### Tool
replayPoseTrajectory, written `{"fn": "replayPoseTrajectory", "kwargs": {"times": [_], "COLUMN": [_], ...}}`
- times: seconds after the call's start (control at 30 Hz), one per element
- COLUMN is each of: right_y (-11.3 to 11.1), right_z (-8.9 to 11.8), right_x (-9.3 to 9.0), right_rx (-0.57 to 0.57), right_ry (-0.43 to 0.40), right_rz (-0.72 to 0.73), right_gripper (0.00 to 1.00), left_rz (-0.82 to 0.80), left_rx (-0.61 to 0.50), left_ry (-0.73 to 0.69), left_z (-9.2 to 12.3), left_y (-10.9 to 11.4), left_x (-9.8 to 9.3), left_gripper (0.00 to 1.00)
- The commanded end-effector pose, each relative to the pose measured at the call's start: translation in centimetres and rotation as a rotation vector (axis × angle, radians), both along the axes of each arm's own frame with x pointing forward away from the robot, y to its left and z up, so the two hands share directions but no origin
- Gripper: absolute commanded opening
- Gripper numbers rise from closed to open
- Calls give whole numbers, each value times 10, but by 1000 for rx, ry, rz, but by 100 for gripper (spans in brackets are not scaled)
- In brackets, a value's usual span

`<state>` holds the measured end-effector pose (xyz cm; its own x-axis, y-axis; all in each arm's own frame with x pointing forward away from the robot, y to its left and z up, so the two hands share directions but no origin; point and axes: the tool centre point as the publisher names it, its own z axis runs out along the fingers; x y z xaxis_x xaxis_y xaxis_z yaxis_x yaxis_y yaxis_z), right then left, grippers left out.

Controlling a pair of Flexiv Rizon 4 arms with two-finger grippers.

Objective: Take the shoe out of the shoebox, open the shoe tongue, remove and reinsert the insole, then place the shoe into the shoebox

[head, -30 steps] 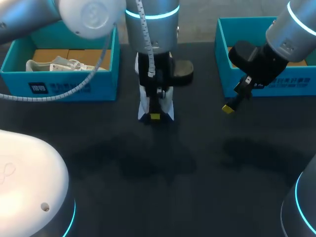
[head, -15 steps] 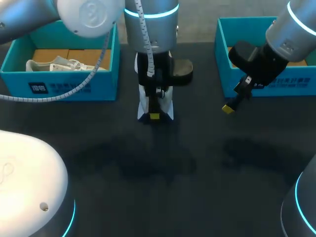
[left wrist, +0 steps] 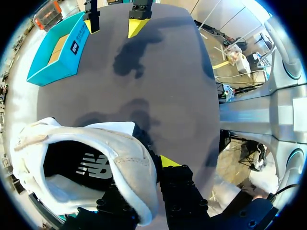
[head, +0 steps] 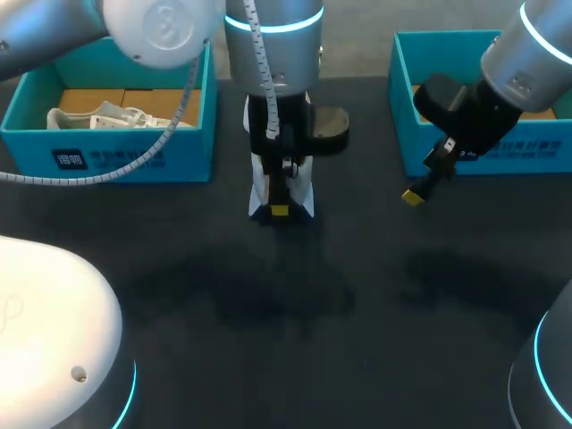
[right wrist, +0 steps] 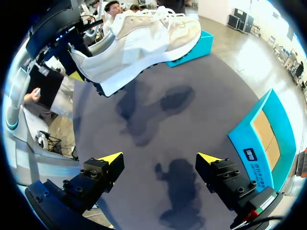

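Clamping the heel rim of the white shoe [left wrist: 127, 160], the left gripper [left wrist: 149, 178] has its fingers closed on the padded collar from two sides, one yellow tip showing just outside the heel. In the left wrist view the shoe's mouth gapes beside those fingers, with the dark lining and the insole visible inside. The shoe [head: 304, 202] is held over the middle of the dark counter [head: 286, 340], heel at the left gripper [head: 280, 211]. From the right wrist view the shoe [right wrist: 144, 40] lies roughly level in the air, clear of the counter, with its shadow on the surface below it.

Off to the right, well apart from the shoe, the right gripper [head: 412, 197] hangs above the counter just in front of the right shoebox [head: 407, 112]. Its fingers stand wide open with nothing between them [right wrist: 159, 158], and the same spread yellow tips show far ahead of the left gripper [left wrist: 113, 21], beside the teal box [left wrist: 53, 52].

Farthest back on the left stands the left shoebox [head: 116, 156], with a second white shoe [head: 98, 116] lying inside on its cardboard floor.
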<state>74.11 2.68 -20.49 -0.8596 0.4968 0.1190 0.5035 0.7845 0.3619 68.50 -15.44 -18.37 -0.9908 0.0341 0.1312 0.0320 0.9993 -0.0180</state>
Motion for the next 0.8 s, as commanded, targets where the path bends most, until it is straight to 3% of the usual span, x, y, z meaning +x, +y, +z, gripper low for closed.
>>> {"fn": "replayPoseTrajectory", "kwargs": {"times": [0.03,0.33,0.8], "right_y": [0,0,0], "right_z": [0,0,0], "right_x": [1,1,1], "right_rx": [-1,-1,-1], "right_ry": [2,2,2], "right_rz": [0,0,0], "right_gripper": [100,100,100], "left_rz": [0,-63,-117], "left_rx": [-2,16,21], "left_ry": [-2,15,16], "left_z": [1,3,9], "left_y": [1,11,76], "left_x": [0,7,43], "left_gripper": [0,0,0]}}
